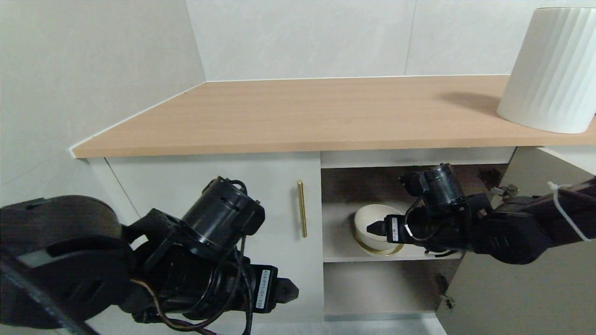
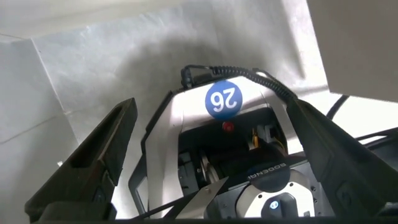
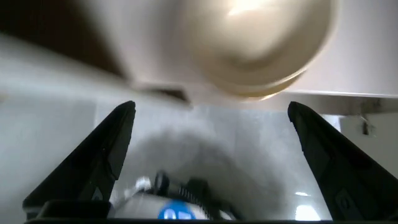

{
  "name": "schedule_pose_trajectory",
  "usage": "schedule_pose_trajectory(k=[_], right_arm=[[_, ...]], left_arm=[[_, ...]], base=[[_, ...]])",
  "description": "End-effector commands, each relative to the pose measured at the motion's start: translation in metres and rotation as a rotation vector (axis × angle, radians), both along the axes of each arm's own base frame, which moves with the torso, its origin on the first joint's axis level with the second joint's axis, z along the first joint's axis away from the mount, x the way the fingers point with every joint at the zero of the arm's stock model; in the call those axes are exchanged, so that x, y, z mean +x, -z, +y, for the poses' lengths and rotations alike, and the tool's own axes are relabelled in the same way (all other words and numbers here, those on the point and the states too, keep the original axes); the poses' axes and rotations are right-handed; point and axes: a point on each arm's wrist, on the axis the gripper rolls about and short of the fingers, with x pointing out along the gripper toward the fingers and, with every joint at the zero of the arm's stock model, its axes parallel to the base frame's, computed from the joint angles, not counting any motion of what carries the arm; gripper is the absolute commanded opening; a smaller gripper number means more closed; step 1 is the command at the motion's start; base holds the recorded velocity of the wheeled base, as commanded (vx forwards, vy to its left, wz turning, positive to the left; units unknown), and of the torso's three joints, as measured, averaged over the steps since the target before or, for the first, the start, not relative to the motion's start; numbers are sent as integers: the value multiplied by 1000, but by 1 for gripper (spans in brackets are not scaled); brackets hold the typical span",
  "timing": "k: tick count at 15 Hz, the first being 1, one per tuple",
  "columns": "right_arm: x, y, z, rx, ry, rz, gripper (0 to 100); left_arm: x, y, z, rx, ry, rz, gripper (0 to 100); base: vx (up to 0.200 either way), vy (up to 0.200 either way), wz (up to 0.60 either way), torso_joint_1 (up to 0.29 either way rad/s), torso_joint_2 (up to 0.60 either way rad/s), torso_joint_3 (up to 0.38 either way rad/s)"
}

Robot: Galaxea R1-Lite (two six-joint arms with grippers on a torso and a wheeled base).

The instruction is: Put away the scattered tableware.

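A white bowl point(image 1: 375, 222) with a gold edge at its base stands on the upper shelf point(image 1: 340, 251) of the open cabinet compartment. My right gripper point(image 1: 372, 229) is just in front of that compartment, level with the bowl and just at its near side. In the right wrist view the bowl point(image 3: 261, 43) lies beyond the fingertips, and the right gripper point(image 3: 211, 109) is open with nothing between its fingers point(image 3: 112, 155). My left gripper point(image 1: 292, 291) hangs low in front of the shut left door; in the left wrist view the left gripper point(image 2: 211, 109) is open and empty.
The left cabinet door point(image 1: 214, 177) is shut, with a gold handle point(image 1: 302, 208). The right door point(image 1: 526, 298) stands swung open beside my right arm. A wooden countertop point(image 1: 298, 116) runs above, bearing a white ribbed container point(image 1: 551, 70) at the right. A lower shelf point(image 1: 382, 288) sits beneath.
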Motion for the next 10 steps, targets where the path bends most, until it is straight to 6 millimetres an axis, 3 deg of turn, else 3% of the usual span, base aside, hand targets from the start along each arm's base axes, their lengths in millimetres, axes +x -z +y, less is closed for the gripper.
schedule_pose_trajectory(k=[1, 3, 4, 7, 10], right_arm=[[-37, -33, -12, 10, -101, -57, 100], [-80, -68, -28, -13, -153, -40, 100], [-91, -78, -34, -15, -153, -35, 100], [-122, -99, -55, 4, -134, -18, 100], [-135, -101, -66, 0, -108, 30, 100]], left_arm=[[-10, -29, 25, -38, -48, -93, 100], [-39, -62, 57, -90, -92, -198, 100], [-47, -69, 66, -97, -93, -223, 100], [-61, -74, 90, -90, -129, -268, 100], [-62, -73, 95, -84, -157, -279, 100]], base=[[0, 0, 0, 0, 0, 0], [0, 0, 0, 0, 0, 0], [0, 0, 0, 0, 0, 0], [0, 0, 0, 0, 0, 0], [0, 0, 0, 0, 0, 0]])
